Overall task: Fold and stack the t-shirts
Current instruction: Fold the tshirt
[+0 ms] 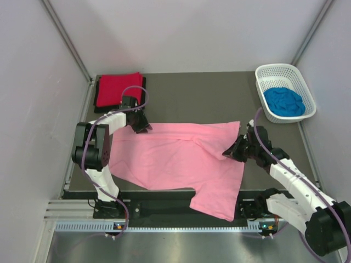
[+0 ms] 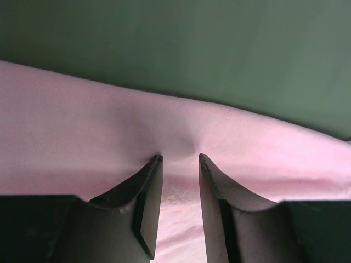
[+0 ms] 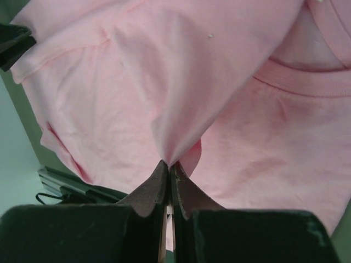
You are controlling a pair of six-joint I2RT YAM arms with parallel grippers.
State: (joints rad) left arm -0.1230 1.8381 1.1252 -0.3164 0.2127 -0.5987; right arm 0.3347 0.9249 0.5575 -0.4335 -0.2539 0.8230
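— So, where is the pink t-shirt (image 1: 175, 164)?
— It is spread on the counter (image 1: 197, 98), nearer the arm bases than the white basket (image 1: 274, 70) and off to that basket's left. One corner reaches past the counter's near edge.

— And the fingers?
— The right fingers (image 3: 148, 192) are pressed together on a pinch of pink cloth at the shirt's basket-side edge. They raise it into a peak above the collar. The left fingers (image 2: 148, 186) stand apart at the end away from the basket, tips down on the cloth just inside the shirt's far hem. Nothing is caught between them.

— Which step is that?
— I'd judge it an early fold of the pink one. The red t-shirt (image 1: 118, 87) lies folded on the black t-shirt (image 1: 97, 105) at the far corner opposite the basket. The blue t-shirt (image 1: 283, 101) sits crumpled inside the basket, not yet folded.

— What does the next move call for?
— The left fingers likely need to close on that hem so that both ends are held. Then both ends should travel together with the cloth taut, or the loose middle may bunch.
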